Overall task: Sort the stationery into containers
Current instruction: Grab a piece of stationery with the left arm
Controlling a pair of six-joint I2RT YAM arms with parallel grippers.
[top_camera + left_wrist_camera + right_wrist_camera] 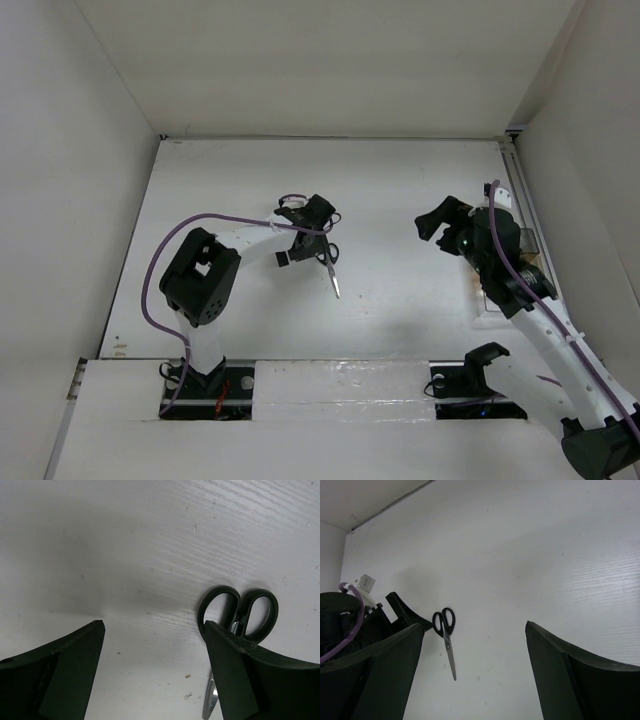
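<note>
Black-handled scissors [330,264] lie flat mid-table with the silver blades pointing toward the near edge. My left gripper [305,240] is open and low over the table right beside the handles. In the left wrist view the handles [238,612] sit just past my right fingertip [225,660], and bare table lies between the jaws. My right gripper [437,222] is open and empty, raised at the right; its view shows the scissors [445,630] far to the left. Transparent containers [524,243] stand at the right edge, mostly hidden under the right arm. Pens and disc are out of view.
White walls enclose the table on the left, back and right. A rail runs along the right edge [515,180]. The left arm's purple cable [160,262] loops over the table's left part. The arm bases sit at the near edge.
</note>
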